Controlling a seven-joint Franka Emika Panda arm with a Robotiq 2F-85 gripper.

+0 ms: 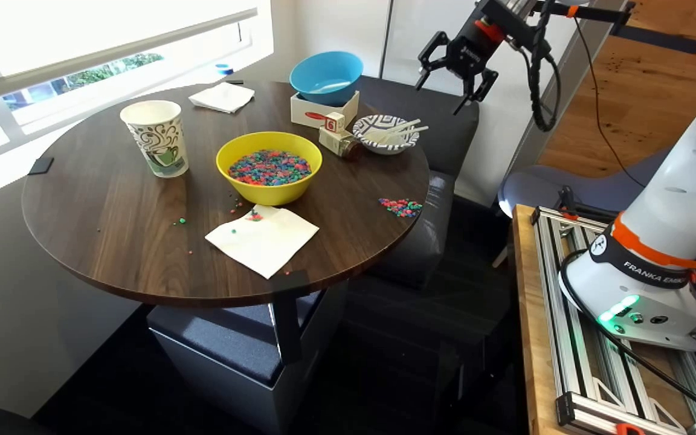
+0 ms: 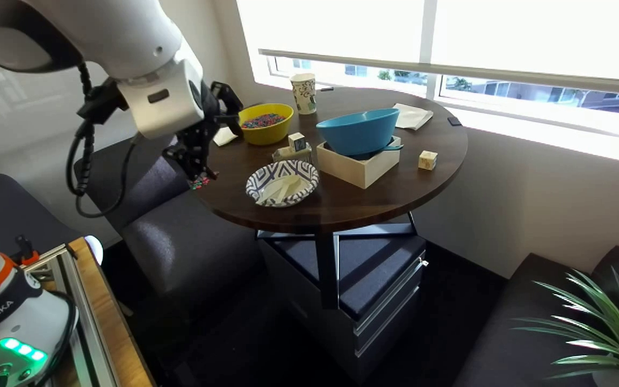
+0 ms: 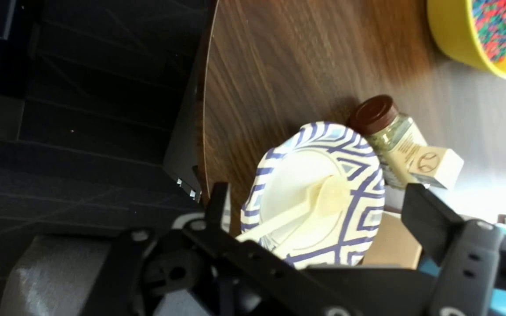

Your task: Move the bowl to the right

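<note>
The bowl is a small shallow whitish paper bowl with a dark geometric pattern. It sits upright near the round table's edge in both exterior views (image 1: 365, 125) (image 2: 259, 181). Two pale plastic spoons (image 1: 399, 130) lie in it, their handles over the rim. In the wrist view the bowl (image 3: 364, 188) lies between and beyond the fingers, its lower edge hidden by the gripper. My gripper (image 1: 438, 101) is open and empty, above and to one side of the bowl, not touching it. The gripper also shows in the wrist view (image 3: 316, 188), fingers wide apart.
A spice jar (image 3: 395, 142) with a lettered block (image 3: 437, 166) on it lies against the bowl's side. Close by, a blue bowl (image 2: 358, 131) stands in a wooden box (image 2: 363, 172). A yellow bowl (image 1: 269, 192) of colourful bits, a paper cup (image 1: 157, 139) and loose bits (image 1: 400, 207) are on the table.
</note>
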